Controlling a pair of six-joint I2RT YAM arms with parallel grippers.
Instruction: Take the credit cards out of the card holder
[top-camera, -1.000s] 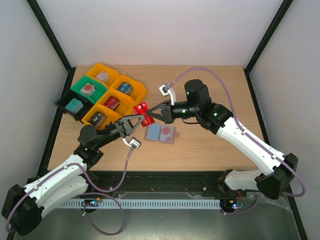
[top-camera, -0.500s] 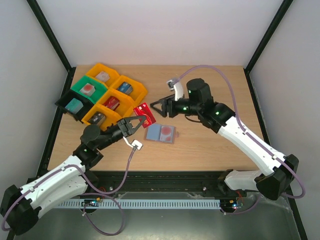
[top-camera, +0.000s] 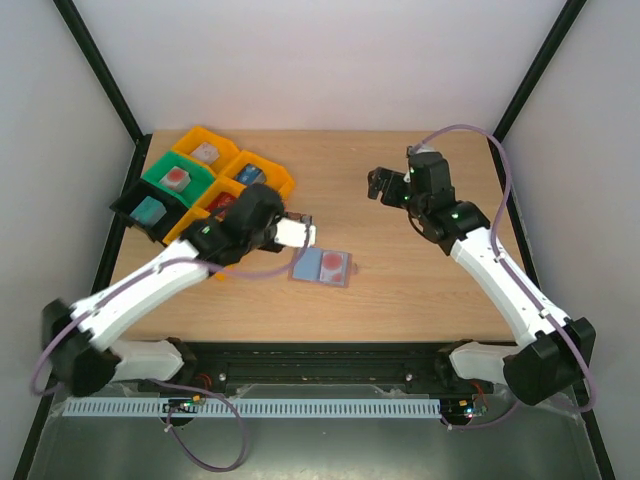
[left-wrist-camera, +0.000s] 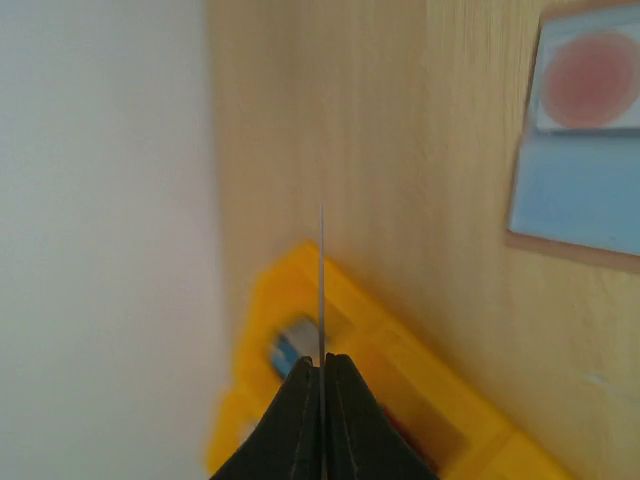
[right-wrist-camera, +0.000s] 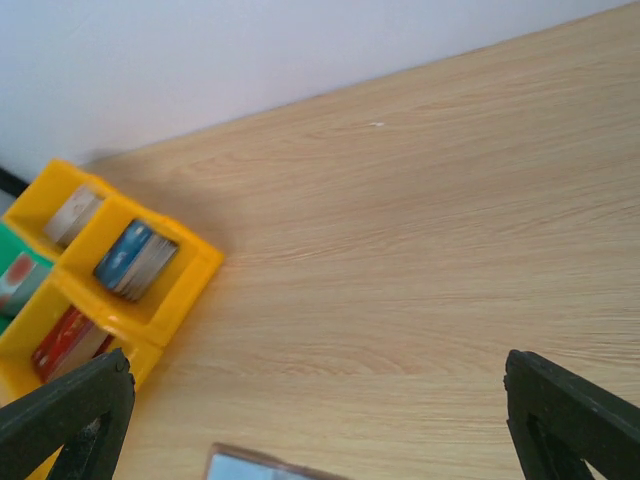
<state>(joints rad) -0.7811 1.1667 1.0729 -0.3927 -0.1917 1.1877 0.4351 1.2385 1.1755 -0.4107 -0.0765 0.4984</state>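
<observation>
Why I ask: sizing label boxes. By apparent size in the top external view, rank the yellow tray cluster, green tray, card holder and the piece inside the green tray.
Largest: yellow tray cluster.
Next: green tray and card holder, about alike, so unranked.
Smallest: small piece in the green tray.

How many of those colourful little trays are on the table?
6, in one cluster: green tray, black tray beside it, and four yellow: back tray, right tray, middle tray, and front tray mostly under the left arm. Others may hide there.

Credit card (top-camera: 322, 266) lies on table (top-camera: 400, 290), right of trays (top-camera: 205, 190).
</observation>
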